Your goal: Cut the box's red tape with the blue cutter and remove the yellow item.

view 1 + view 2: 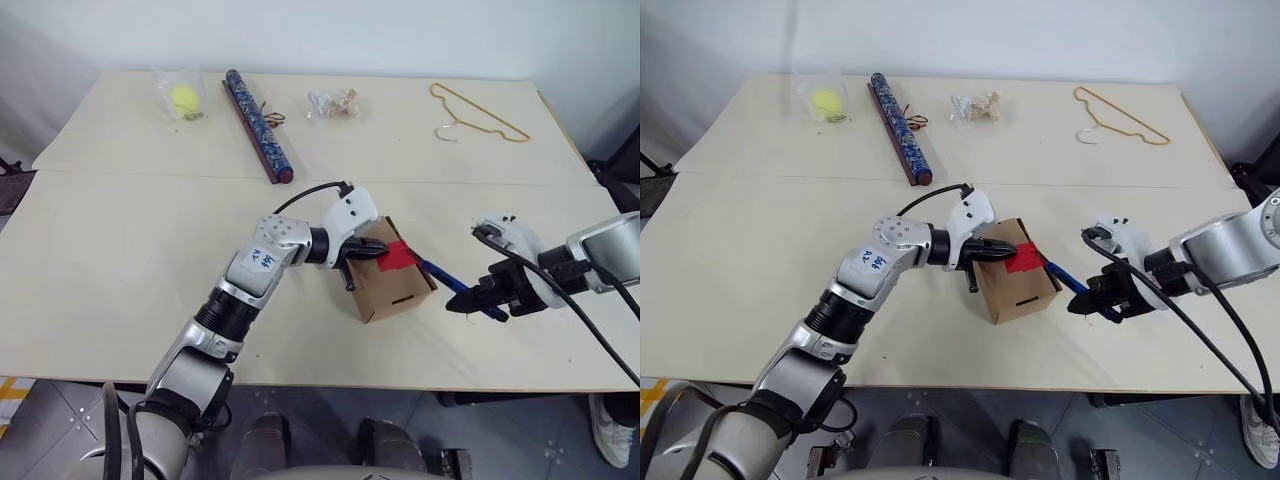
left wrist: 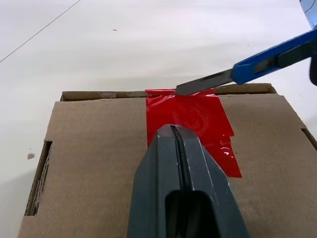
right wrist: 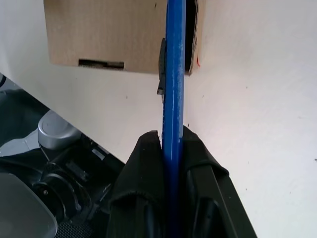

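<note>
Your right gripper (image 1: 484, 300), lower right of frame, is clamped on the blue cutter (image 1: 437, 273) at its rear. Your left gripper (image 1: 372, 251), fingers pressed together, bears on the box (image 1: 390, 285) at centre. The cutter's long axis runs up-left, blade at the red tape (image 2: 190, 119). Judgement: the cutter is rigid and slim, so hold mid-handle; the carton is light and may slide.

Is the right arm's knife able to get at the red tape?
Probably yes: the right pincer holds the blue cutter, its blade already at the red tape edge; the shut left pincer presses nearer along.
</note>
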Controlling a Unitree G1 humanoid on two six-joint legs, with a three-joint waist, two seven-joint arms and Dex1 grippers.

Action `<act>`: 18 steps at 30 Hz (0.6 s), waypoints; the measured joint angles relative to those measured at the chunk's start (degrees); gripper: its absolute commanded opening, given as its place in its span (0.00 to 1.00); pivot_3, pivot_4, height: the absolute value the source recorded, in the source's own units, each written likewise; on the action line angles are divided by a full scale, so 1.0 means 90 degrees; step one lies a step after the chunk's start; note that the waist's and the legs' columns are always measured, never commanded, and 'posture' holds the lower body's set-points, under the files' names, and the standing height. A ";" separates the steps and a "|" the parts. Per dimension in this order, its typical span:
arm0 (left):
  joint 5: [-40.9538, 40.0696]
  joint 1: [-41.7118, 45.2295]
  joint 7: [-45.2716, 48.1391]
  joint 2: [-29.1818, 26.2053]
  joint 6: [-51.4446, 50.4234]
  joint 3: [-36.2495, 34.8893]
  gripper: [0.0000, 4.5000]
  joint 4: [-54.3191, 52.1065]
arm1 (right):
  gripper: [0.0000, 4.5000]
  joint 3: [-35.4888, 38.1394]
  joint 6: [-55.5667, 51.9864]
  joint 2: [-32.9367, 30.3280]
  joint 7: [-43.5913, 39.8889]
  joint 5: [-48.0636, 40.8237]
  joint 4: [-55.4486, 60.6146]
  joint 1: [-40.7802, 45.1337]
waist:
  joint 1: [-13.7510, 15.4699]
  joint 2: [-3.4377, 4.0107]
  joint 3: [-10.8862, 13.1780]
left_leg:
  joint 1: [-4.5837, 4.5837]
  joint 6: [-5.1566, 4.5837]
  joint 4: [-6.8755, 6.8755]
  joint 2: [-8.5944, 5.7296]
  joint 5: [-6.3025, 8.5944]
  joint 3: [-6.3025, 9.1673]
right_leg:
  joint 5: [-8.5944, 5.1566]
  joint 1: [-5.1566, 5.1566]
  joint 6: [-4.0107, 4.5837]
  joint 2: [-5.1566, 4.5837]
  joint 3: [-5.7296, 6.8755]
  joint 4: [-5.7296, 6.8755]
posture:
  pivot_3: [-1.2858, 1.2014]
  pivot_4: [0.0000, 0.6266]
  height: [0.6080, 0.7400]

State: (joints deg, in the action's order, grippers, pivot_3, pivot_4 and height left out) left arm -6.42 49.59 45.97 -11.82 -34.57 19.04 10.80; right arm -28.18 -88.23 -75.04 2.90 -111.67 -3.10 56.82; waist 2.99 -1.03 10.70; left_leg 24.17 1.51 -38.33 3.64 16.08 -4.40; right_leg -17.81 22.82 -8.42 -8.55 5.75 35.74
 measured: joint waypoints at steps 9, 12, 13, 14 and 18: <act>0.0000 -0.0076 -0.0082 0.0023 -0.0056 0.0000 0.00 -0.0128 | 0.02 -0.0430 -0.0305 -0.0038 -0.0065 -0.0001 -0.0221 0.0538 | 0.0003 0.0000 0.0000 | 0.0001 0.0000 -0.0001 0.0000 0.0001 0.0000 | 0.0000 0.0000 0.0001 0.0000 0.0000 -0.0001 | 0.52 0.24 1.00; 0.0000 -0.0091 -0.0118 0.0035 -0.0067 -0.0007 0.00 -0.0135 | 0.02 -0.0615 -0.0393 0.0123 0.0018 -0.0007 -0.0400 0.0796 | -0.0004 0.0000 0.0000 | 0.0001 -0.0001 -0.0008 0.0001 0.0001 0.0000 | 0.0000 0.0000 0.0002 0.0000 0.0000 0.0001 | 0.52 0.24 1.00; 0.0001 -0.0100 -0.0139 0.0038 -0.0072 -0.0012 0.00 -0.0142 | 0.02 -0.0691 -0.0424 0.0242 0.0073 -0.0003 -0.0517 0.0908 | -0.0009 0.0001 -0.0001 | 0.0001 -0.0001 -0.0013 0.0001 0.0001 0.0000 | 0.0001 0.0000 0.0003 -0.0001 -0.0001 0.0002 | 0.52 0.24 1.00; 0.0001 -0.0104 -0.0155 0.0050 -0.0084 -0.0012 0.00 -0.0143 | 0.02 -0.0761 -0.0444 0.0321 0.0109 0.0007 -0.0608 0.0982 | -0.0011 0.0001 -0.0001 | 0.0001 -0.0002 -0.0019 0.0002 0.0002 0.0000 | 0.0002 0.0000 0.0004 0.0000 -0.0001 0.0005 | 0.52 0.24 1.00; 0.0001 -0.0130 -0.0208 0.0071 -0.0123 -0.0011 0.00 -0.0167 | 0.02 -0.0993 -0.0456 0.0590 0.0160 0.0170 -0.0943 0.1242 | -0.0020 0.0001 -0.0001 | 0.0002 -0.0010 -0.0047 0.0005 0.0009 -0.0001 | 0.0002 0.0000 0.0005 -0.0001 -0.0002 0.0005 | 0.52 0.24 1.00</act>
State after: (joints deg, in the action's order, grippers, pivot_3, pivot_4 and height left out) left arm -6.41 48.41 44.10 -11.18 -35.67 18.94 9.30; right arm -37.12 -92.33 -69.73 4.35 -110.14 -11.59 68.00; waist 2.81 -1.02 10.69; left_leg 24.19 1.42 -38.76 3.68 16.16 -4.41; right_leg -17.79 22.81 -8.37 -8.56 5.74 35.78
